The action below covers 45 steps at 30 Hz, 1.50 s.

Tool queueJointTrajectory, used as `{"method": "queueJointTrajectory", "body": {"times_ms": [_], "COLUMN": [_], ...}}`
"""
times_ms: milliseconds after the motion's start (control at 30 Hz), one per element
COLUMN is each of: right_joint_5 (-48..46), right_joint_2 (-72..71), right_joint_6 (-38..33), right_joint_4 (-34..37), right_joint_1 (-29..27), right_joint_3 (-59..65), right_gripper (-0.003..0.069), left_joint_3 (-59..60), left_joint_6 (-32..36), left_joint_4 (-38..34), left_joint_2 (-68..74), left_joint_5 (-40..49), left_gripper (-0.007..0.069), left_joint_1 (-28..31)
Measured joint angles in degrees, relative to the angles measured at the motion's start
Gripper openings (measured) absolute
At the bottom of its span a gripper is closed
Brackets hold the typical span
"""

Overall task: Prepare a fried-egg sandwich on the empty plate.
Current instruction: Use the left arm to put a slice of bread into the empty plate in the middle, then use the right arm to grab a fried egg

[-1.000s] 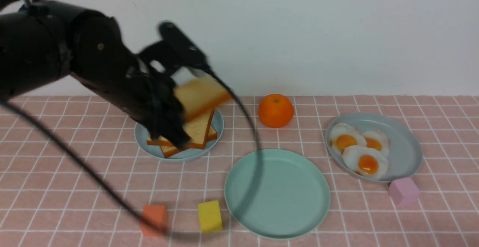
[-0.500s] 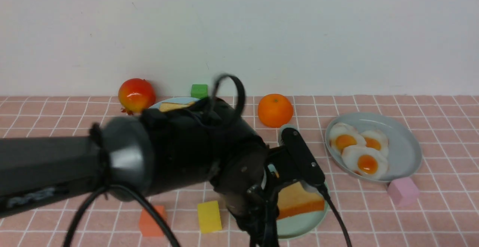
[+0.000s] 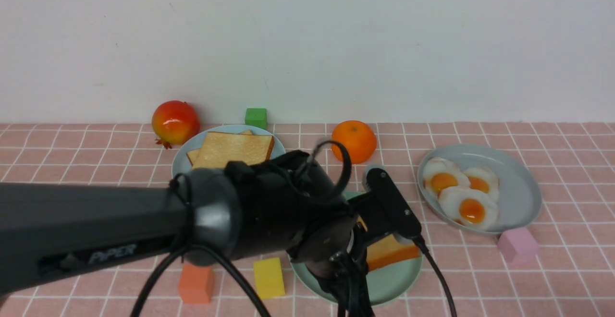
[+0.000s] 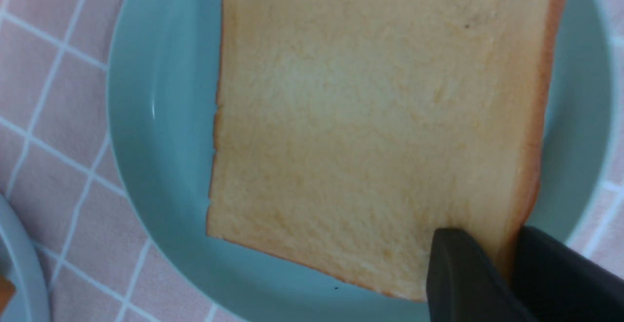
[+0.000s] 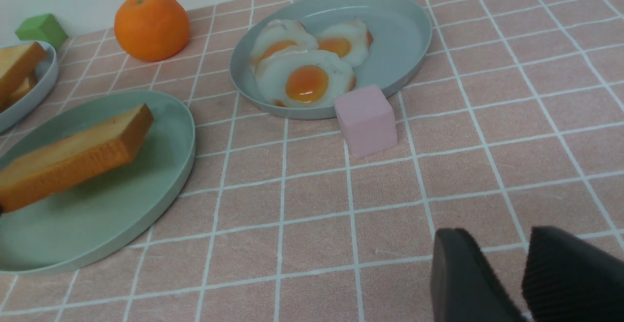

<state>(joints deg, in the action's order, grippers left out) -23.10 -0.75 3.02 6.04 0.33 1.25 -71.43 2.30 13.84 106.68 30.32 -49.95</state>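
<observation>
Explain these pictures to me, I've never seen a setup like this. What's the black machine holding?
It is a two-armed robot. One picture looks forward from between the arms; the other two come from cameras on each wrist. On the pink tiled table sit a pale blue plate of toast, a grey-blue plate of three fried eggs and an orange. The left end effector grips a toast slice, tilted over the mint-green plate. The right end effector is open and empty.

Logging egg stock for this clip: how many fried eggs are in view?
3, all on the grey plate: back-left egg, back-right egg, front egg. They overlap, so another beneath could be hidden.
</observation>
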Motion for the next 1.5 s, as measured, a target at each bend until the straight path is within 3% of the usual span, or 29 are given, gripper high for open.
{"method": "queueJointTrajectory", "body": {"times_ms": [233,533,800,867,967,1100,1300,1500], "right_joint_5": [0.0,0.0,0.0,0.0,0.0,0.0,0.0,0.0], "right_joint_2": [0.0,0.0,0.0,0.0,0.0,0.0,0.0,0.0], "right_joint_6": [0.1,0.1,0.1,0.1,0.1,0.1,0.0,0.0], "right_joint_4": [0.0,0.0,0.0,0.0,0.0,0.0,0.0,0.0], "right_joint_1": [0.0,0.0,0.0,0.0,0.0,0.0,0.0,0.0], "right_joint_3": [0.0,0.0,0.0,0.0,0.0,0.0,0.0,0.0], "right_gripper": [0.0239,0.0239,0.0239,0.0239,0.0239,0.0239,0.0239,0.0239], "left_joint_3": [0.0,0.0,0.0,-0.8,-1.5,1.8,18.8,37.9], "left_joint_6": [-1.9,-2.9,-7.6,-11.1,-15.1,-18.8,-19.5,-19.5], "left_joint_4": [2.1,0.5,0.4,0.2,-0.3,-2.8,-8.2,-9.0], "left_joint_2": [0.7,0.7,-2.1,-7.0,-15.1,-29.5,-49.4,-66.2], "left_joint_5": [-1.1,-0.8,1.3,4.7,6.9,2.6,-8.1,-22.6], "left_gripper": [0.0147,0.0404,0.0465,0.0433,0.0308,0.0032,0.0012,0.0012], "left_joint_1": [0.0,-0.1,-0.5,-1.8,-4.0,-7.0,-7.9,-7.9]}}
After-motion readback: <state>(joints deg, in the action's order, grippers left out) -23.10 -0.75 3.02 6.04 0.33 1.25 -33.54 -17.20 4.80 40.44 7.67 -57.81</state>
